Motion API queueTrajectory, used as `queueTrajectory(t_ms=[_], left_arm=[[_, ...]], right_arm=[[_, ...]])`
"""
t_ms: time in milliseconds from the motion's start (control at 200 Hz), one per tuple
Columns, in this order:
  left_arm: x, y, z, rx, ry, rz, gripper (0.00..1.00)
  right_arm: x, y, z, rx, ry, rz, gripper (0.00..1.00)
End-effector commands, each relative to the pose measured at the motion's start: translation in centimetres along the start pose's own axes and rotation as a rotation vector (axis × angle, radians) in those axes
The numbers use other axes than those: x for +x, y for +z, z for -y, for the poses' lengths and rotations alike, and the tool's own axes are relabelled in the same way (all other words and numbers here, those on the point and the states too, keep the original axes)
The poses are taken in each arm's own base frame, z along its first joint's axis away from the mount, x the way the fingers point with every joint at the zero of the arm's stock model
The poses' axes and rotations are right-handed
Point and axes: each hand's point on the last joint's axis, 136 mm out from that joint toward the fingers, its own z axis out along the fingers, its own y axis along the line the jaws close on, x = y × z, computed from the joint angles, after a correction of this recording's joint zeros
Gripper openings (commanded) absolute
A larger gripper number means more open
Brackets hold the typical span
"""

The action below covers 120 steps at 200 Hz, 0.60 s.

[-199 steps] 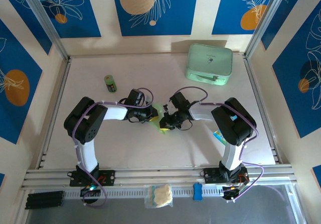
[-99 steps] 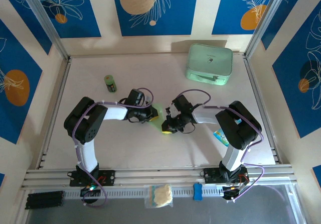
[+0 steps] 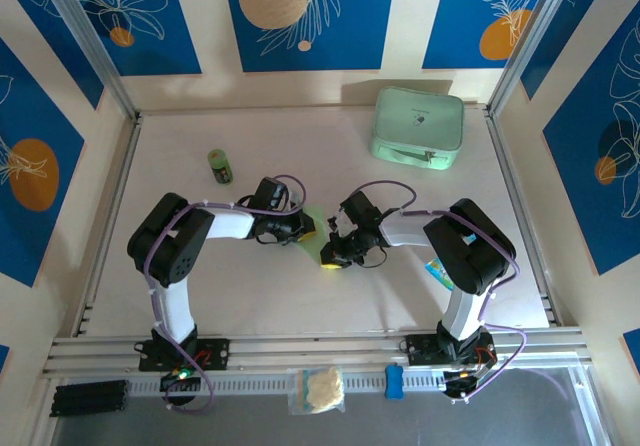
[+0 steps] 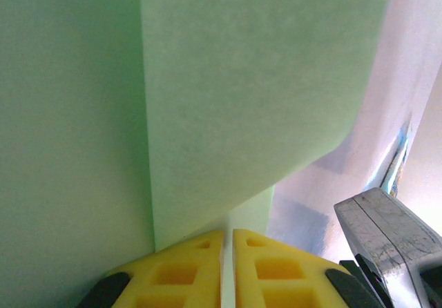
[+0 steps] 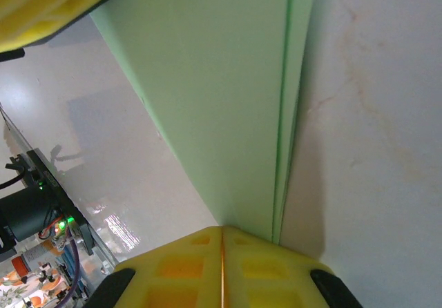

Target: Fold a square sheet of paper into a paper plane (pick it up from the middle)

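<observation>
Two claws share one thin, pale green square sheet of paper (image 3: 314, 222), part-folded, near the middle of the pale worktop (image 3: 250, 296).
From above, I see my left claw (image 3: 305, 231) and right claw (image 3: 332, 257) meeting on it from either side. Left wrist: yellow pads (image 4: 179, 273) clamped on the paper's bottom edge, a folded flap rising ahead. Right wrist: pads (image 5: 173, 266) pinched on stacked layers beside a crease. I judge it featherlight, limp, easily torn; best gripped at folded edges.
</observation>
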Motion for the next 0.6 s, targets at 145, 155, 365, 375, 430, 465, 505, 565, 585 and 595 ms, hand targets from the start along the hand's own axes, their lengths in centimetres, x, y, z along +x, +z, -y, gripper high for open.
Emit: queueTrajectory(t_ms=[145, 155, 365, 375, 430, 465, 505, 565, 585, 595], left_arm=[[1.8, 0.7, -5.7, -0.187, -0.109, -0.041, 0.14], [1.8, 0.7, -5.7, -0.188, -0.110, -0.042, 0.14], [1.8, 0.7, -5.8, -0.193, -0.112, -0.042, 0.14], [1.8, 0.7, -5.8, -0.193, -0.112, -0.042, 0.14], [1.8, 0.7, -5.8, -0.195, -0.113, -0.043, 0.14], [1.8, 0.7, -5.9, -0.197, -0.114, -0.044, 0.14], [1.8, 0.7, -5.9, -0.198, -0.115, -0.044, 0.14], [1.8, 0.6, -5.8, -0.199, -0.113, -0.044, 0.14], [1.8, 0.6, -5.9, -0.201, -0.114, -0.044, 0.14], [1.8, 0.6, -5.9, -0.201, -0.115, -0.044, 0.14]], right_arm=[[-0.2, -2.2, -2.4, -0.023, -0.047, 0.046, 0.09], [-0.3, -2.4, -2.5, -0.023, -0.050, 0.051, 0.09], [-1.7, -2.7, -2.7, 0.018, -0.069, 0.090, 0.09], [-1.7, -2.7, -2.6, 0.019, -0.069, 0.090, 0.09], [-2.0, -2.4, -2.6, 0.021, -0.066, 0.086, 0.09], [-2.1, -2.1, -2.6, 0.023, -0.065, 0.080, 0.09], [-2.2, -1.9, -2.6, 0.027, -0.063, 0.077, 0.09], [-2.2, -1.5, -2.3, 0.035, -0.058, 0.068, 0.09], [-2.2, -1.4, -2.2, 0.038, -0.055, 0.064, 0.09], [-2.2, -1.3, -2.2, 0.039, -0.055, 0.063, 0.09]])
